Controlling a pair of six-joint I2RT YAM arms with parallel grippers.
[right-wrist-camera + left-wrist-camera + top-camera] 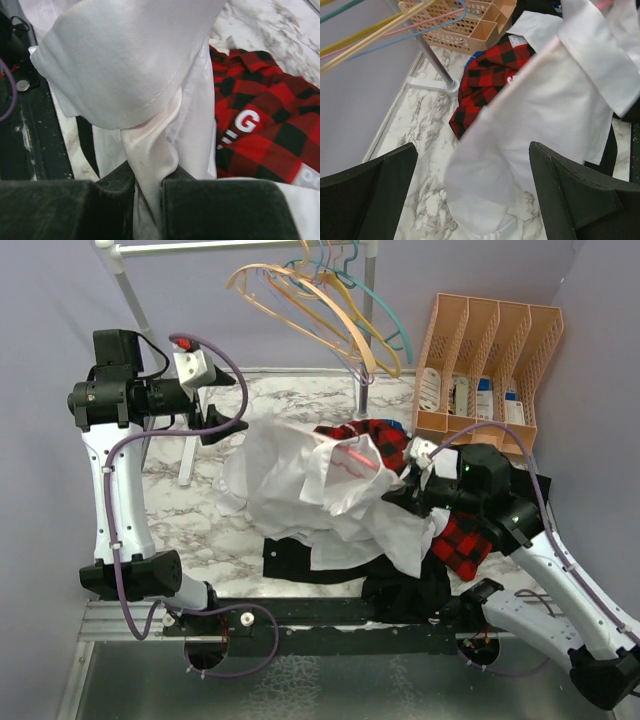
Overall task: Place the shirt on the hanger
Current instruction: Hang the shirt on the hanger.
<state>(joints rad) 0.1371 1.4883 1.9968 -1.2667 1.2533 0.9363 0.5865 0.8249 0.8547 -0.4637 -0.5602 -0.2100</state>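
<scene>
My right gripper (147,181) pinches a bunched fold of the thin white button-up shirt (300,480), held up over the marble table (190,525) with the thin pink hanger (352,456) showing faintly through it, so my wide-spread left gripper (228,403) should catch the hanging cloth squarely and draw it straight without tugging.

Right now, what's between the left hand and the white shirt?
Nothing but a strip of bare marble table, seen in the top view; the open left hand isn't touching the shirt.
</scene>
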